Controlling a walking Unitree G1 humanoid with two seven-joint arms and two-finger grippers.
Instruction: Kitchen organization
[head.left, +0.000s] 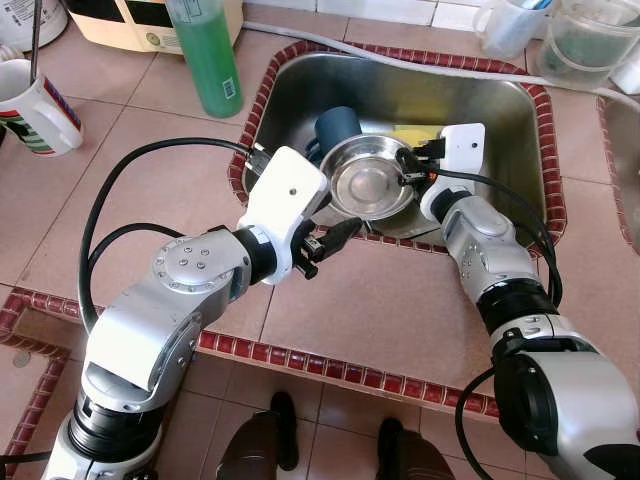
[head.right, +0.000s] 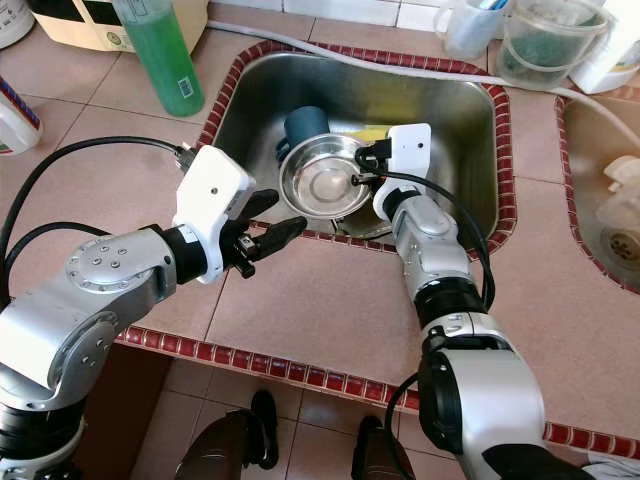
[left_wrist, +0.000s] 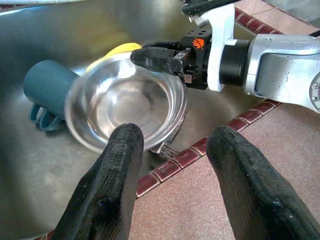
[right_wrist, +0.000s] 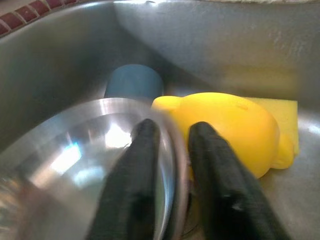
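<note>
A steel bowl (head.left: 368, 185) sits tilted in the metal sink (head.left: 500, 110), against a blue mug (head.left: 336, 125) lying on its side. My right gripper (right_wrist: 170, 130) is shut on the bowl's rim, one finger inside and one outside. Behind the bowl lie a yellow rounded object (right_wrist: 225, 125) and a yellow sponge (right_wrist: 280, 107). My left gripper (head.left: 335, 235) is open over the tiled counter at the sink's front edge, pointing toward the bowl (left_wrist: 125, 107) with nothing between its fingers.
A green bottle (head.left: 205, 55) and a striped white mug (head.left: 40, 110) stand on the counter to the left. Clear plastic jugs (head.left: 590, 40) stand at the back right. A second sink (head.right: 610, 200) lies further right. A red tile border (head.left: 330, 360) marks the counter's front edge.
</note>
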